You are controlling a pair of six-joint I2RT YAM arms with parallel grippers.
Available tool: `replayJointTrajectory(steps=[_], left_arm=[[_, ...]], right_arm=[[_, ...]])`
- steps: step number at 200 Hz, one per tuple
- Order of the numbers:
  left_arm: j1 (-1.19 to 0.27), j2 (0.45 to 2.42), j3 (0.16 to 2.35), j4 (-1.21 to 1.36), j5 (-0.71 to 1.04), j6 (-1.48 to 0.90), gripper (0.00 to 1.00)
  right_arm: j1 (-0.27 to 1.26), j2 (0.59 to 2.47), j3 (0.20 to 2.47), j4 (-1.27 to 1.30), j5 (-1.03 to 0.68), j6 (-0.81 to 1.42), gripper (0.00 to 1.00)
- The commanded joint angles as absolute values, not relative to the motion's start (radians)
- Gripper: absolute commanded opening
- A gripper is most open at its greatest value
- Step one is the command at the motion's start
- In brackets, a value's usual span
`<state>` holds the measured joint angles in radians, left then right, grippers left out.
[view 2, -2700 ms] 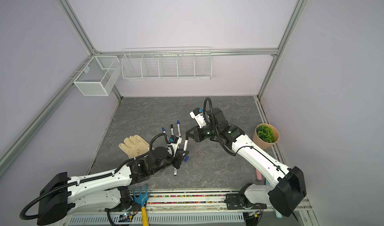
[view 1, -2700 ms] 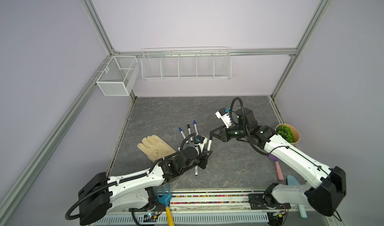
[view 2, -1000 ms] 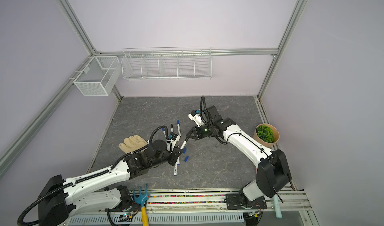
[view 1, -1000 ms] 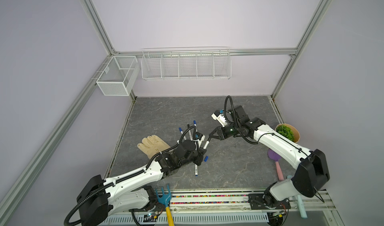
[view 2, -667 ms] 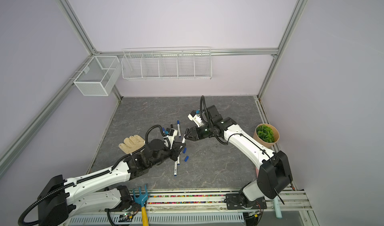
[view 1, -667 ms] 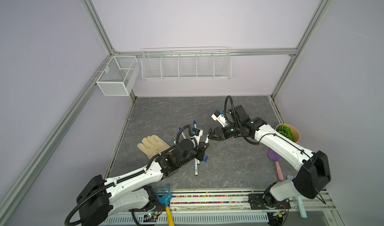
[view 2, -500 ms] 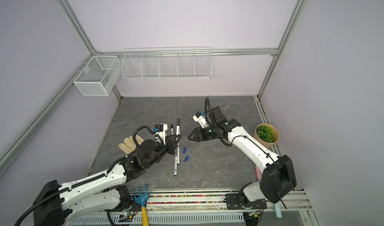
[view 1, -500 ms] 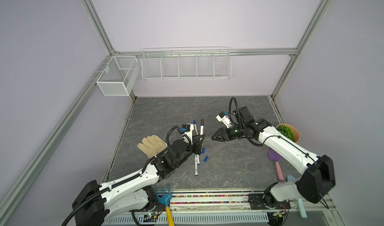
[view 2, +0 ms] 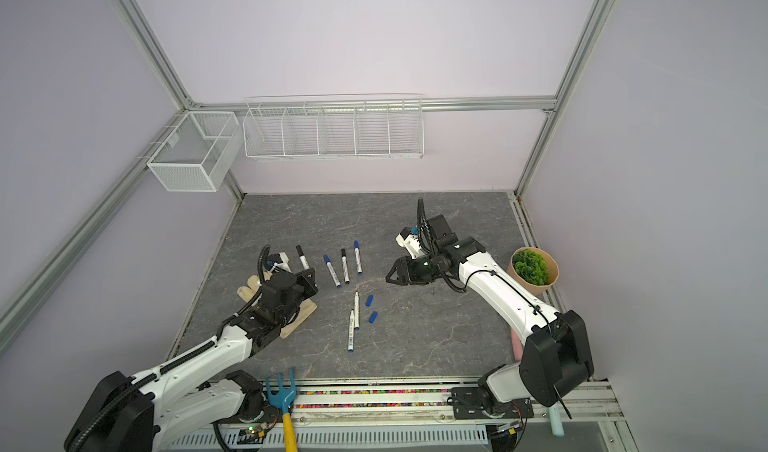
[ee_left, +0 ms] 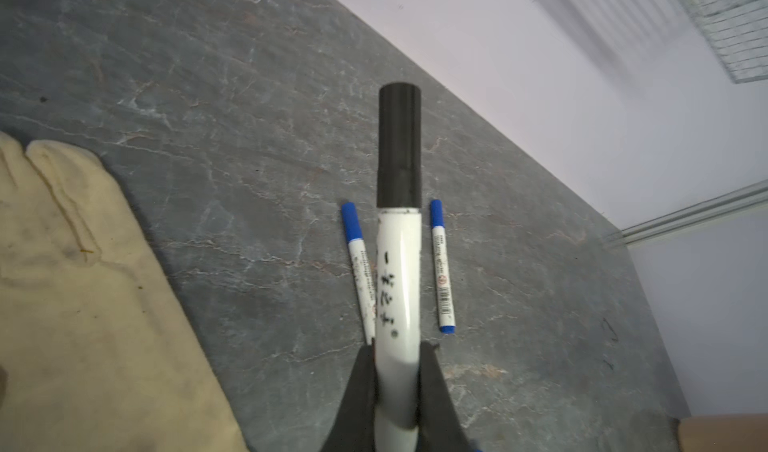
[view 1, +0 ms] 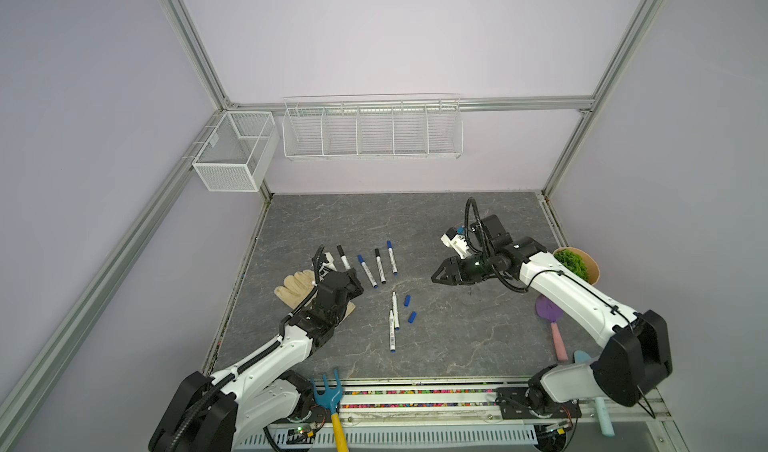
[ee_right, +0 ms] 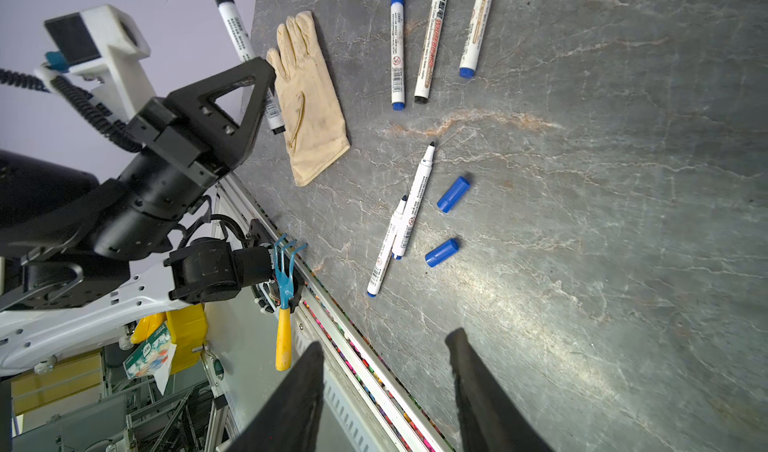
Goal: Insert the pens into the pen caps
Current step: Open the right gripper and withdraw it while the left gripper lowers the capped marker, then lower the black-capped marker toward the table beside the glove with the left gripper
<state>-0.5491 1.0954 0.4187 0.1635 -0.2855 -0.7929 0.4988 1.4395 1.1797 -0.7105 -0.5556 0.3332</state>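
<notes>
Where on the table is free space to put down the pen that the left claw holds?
Bare: the far strip between the back wall and the row of capped pens; also the near patch between the blue caps and the purple spatula. Crowded: around the uncapped pens and the glove.

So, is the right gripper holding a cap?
No, in the right wrist view the right gripper is open, with nothing between its jaws.
</notes>
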Motion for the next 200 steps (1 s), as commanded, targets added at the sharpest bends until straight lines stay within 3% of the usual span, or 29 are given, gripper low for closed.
replayJointTrajectory(steps=[1, 80, 136, 171, 200], left_arm=[[-0.507, 1.188, 0.434, 0.198, -0.213, -0.81, 0.0], [-0.492, 1.597, 0.66, 0.159, -0.113, -0.79, 0.0], [-0.491, 1.765, 0.764, 0.156, -0.045, -0.781, 0.1], [-0.492, 1.778, 0.788, 0.167, 0.002, -0.779, 0.23], [-0.494, 1.742, 0.791, 0.159, 0.018, -0.761, 0.29]], right_arm=[[0.497, 1.45, 1.173, -0.746, -0.537, 0.325, 0.52], [0.494, 1.439, 1.172, -0.78, -0.503, 0.307, 0.51], [0.489, 1.421, 1.173, -0.807, -0.493, 0.285, 0.51], [0.485, 1.422, 1.172, -0.811, -0.495, 0.277, 0.5], [0.485, 1.426, 1.172, -0.808, -0.501, 0.274, 0.5]])
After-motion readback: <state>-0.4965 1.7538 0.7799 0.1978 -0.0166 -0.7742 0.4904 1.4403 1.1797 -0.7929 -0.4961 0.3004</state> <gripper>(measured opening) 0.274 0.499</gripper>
